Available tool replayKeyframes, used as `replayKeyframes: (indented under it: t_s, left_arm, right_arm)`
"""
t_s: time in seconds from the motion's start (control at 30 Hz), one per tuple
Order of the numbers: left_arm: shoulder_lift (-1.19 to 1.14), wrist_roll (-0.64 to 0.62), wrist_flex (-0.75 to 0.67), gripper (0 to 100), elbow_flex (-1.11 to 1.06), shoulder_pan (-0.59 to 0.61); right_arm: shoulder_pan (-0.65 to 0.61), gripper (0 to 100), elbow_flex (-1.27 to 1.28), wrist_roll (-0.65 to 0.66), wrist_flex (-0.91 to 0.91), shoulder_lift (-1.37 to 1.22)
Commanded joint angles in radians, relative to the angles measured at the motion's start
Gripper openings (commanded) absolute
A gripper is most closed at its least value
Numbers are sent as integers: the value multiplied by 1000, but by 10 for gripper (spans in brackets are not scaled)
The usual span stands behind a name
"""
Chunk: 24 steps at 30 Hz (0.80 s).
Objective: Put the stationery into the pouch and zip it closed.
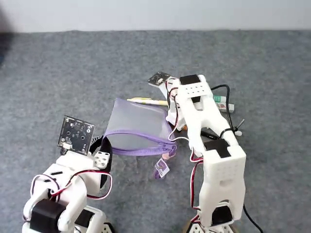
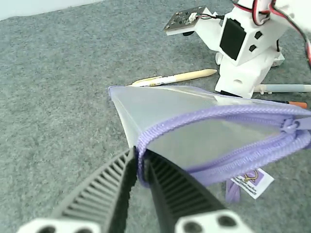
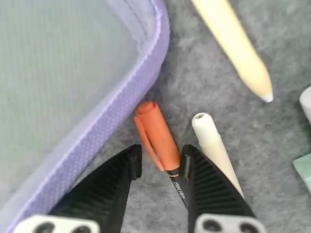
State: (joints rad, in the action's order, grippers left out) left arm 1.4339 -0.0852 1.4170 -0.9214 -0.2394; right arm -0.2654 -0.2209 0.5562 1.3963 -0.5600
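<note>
Nearest you, your left gripper (image 2: 138, 162) is pinched tight on the end of the pouch's purple zipper band, holding that corner of the pouch (image 1: 138, 126) up off the grey table cover (image 1: 58, 73). The zipper is open, so the mouth gapes. A small purple-and-white tag (image 1: 162, 169) hangs from the pouch and lies on the cover just in front of it.

Further out, your right gripper (image 3: 160, 158) is down at the cover beside the pouch's far side seam. Its jaws are parted a little and straddle the orange-capped pen (image 3: 156, 136). One jaw looks to be against the cap and the other stands just clear, so the pen is not clamped. The cap's tip almost touches the pouch seam, which crowds that jaw. A white pen (image 3: 214, 145) lies just beside the other jaw, close alongside the orange one.

Beyond these, a cream pen (image 1: 146, 101) lies along the pouch's far edge. A green-and-white item (image 1: 223, 101) sits past your right arm, partly hidden by it.
</note>
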Motion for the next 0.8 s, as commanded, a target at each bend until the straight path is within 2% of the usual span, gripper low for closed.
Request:
replayKeyframes:
  t_s: [0.0,0.1,0.27,0.63,0.77]
  left_arm:
    - [-18,3,-26,13,1,-2]
    - [-18,3,-25,13,1,3]
    - [-18,3,-23,13,1,3]
    - [-18,3,-26,13,1,3]
    - [-18,-2,-23,13,24,-2]
  right_arm:
    - [-22,81,-20,-17,-25,-25]
    - [4,2,-21,-17,-54,-54]
    - [56,8,-21,-17,-42,-22]
    - [154,8,-15,-31,239,269]
    - [160,8,-15,-124,343,437]
